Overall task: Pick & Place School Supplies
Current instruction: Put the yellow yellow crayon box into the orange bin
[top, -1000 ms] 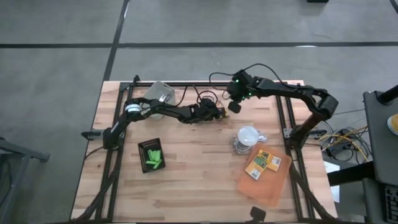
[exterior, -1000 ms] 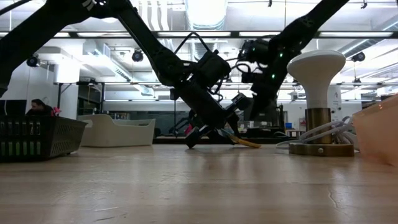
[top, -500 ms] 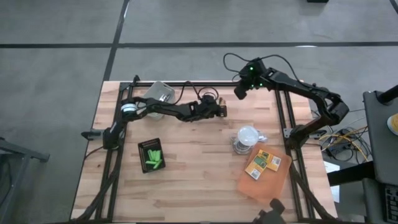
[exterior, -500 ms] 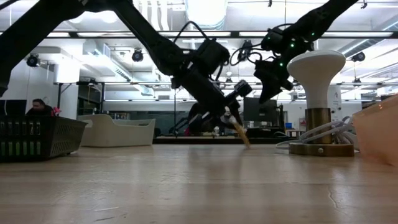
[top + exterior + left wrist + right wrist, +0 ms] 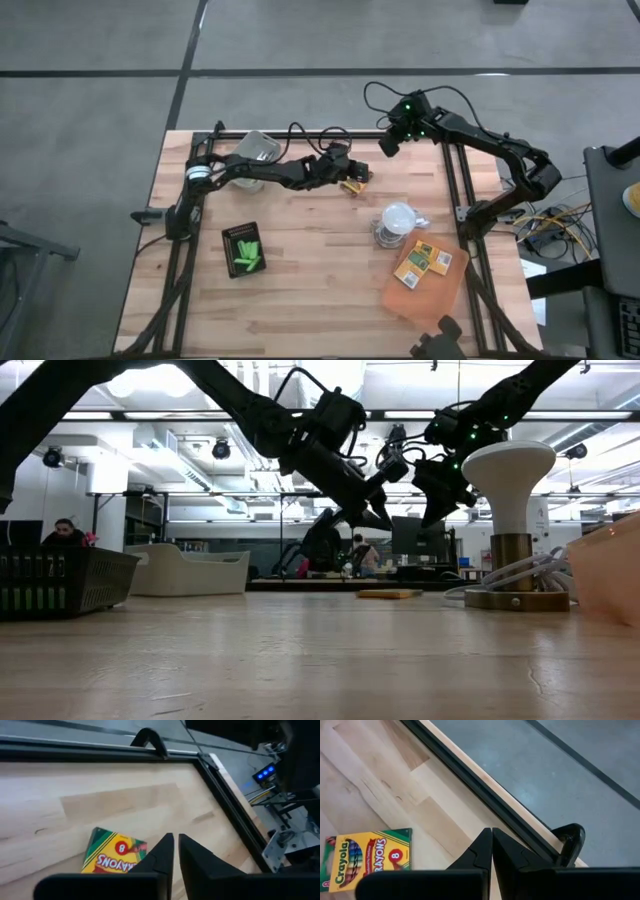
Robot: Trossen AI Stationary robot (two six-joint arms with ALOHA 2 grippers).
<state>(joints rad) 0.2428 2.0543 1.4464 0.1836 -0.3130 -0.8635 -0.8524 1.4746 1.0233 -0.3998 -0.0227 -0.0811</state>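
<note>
wood table [image 5: 300, 290], top middle of the frame: left gripper [image 5: 345, 172] pinched shut on nothing over the crayon box [image 5: 353, 186], so it could get left behind.

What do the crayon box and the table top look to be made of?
Crayon box: apparently printed cardboard, flat with sharp edges and yellow-green Crayola graphics, slight sheen. Table top: pale wood in glued strips, visible grain and seams, smooth matte finish.
</note>
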